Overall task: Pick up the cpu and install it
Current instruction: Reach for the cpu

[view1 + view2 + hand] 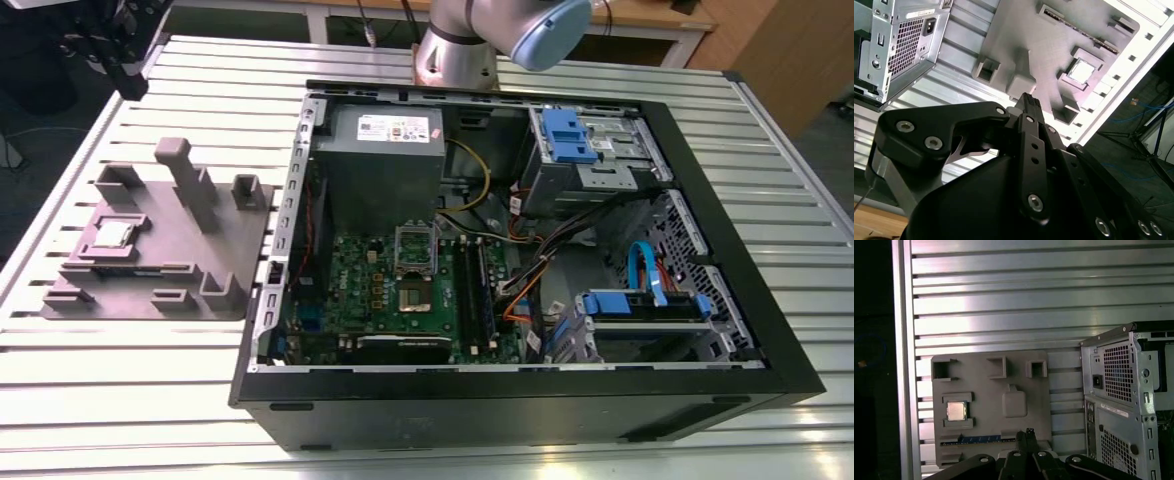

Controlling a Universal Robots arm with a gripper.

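The cpu point(114, 235) is a small silver square lying flat in a recess of the grey fixture point(174, 270), to the exterior view's left of the open computer case. Both wrist views look down on the cpu point(956, 411) point(1083, 71) from a distance. My gripper point(131, 80) hangs high over the far left corner of the table, well above and beyond the fixture. Its black fingers point(1030, 436) point(1029, 100) are shut together with nothing between them. Inside the case, the silver socket frame point(416, 245) sits on the green motherboard.
The open black computer case point(747, 330) takes up the middle and right of the slatted aluminium table point(120, 400). Its perforated rear panel point(1124, 375) stands beside the fixture. Upright posts point(180, 165) rise from the fixture behind the cpu. The arm's base point(461, 50) stands behind the case.
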